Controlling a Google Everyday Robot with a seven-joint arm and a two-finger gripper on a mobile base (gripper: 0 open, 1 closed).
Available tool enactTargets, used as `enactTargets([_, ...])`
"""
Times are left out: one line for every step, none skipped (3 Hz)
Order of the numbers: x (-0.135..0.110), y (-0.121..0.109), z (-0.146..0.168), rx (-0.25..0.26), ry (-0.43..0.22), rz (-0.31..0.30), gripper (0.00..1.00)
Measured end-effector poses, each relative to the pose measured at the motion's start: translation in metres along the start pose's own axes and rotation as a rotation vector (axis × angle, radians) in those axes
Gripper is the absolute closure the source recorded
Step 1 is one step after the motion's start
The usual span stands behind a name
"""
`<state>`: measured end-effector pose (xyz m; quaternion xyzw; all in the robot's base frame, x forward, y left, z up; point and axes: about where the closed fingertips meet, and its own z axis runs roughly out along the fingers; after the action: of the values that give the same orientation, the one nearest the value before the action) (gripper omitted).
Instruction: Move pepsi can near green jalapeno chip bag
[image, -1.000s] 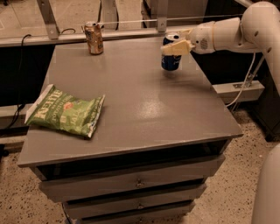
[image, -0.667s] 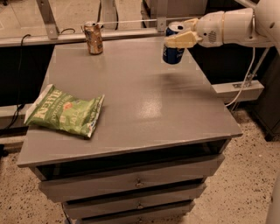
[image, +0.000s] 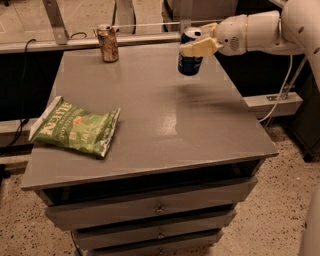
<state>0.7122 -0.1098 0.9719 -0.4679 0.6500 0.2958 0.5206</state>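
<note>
Lifted since a second ago, the pepsi can (image: 189, 64) hangs clear of the table (image: 165, 115) above its far right corner. From the left we see the green jalapeno chip bag (image: 75, 127) lying flat near the front left edge, an orange-brown can (image: 107, 43) upright at the back, and well to the right our gripper (image: 195, 42) clamped around the pepsi can.

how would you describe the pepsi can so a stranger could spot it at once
Find the gray drawer cabinet and look above its far right corner, where the robot's pincer reaches in from the right. The pepsi can is clamped in that pincer, off the surface. It is dark blue with a silver top, unlike the orange-brown can standing far left.
</note>
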Motion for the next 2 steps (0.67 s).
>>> enactTargets([-0.009, 0.028, 0.029, -0.074, -0.033, -0.016, 1.00])
enactTargets([-0.010, 0.071, 0.066, -0.173, -0.052, -0.021, 1.00])
